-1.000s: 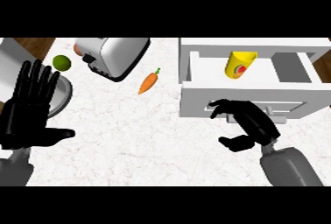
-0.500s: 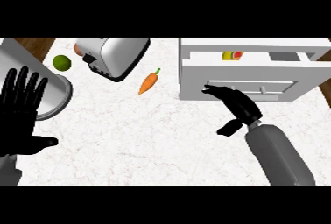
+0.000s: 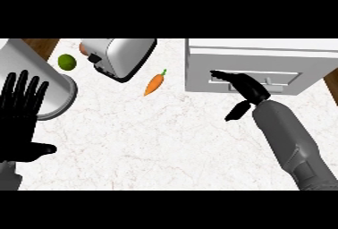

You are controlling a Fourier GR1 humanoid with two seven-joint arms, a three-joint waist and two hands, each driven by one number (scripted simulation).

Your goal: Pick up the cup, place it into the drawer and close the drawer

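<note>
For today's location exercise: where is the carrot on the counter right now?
In the head view, the carrot lies on the white counter at upper centre, between the toaster on its left and the drawer unit on its right.

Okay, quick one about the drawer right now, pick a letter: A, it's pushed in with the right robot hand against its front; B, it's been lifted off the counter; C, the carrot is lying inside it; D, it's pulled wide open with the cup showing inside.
A: the drawer sits pushed in, no cup visible, with the right robot hand bent-fingered against its front panel; the carrot lies out on the counter.
</note>
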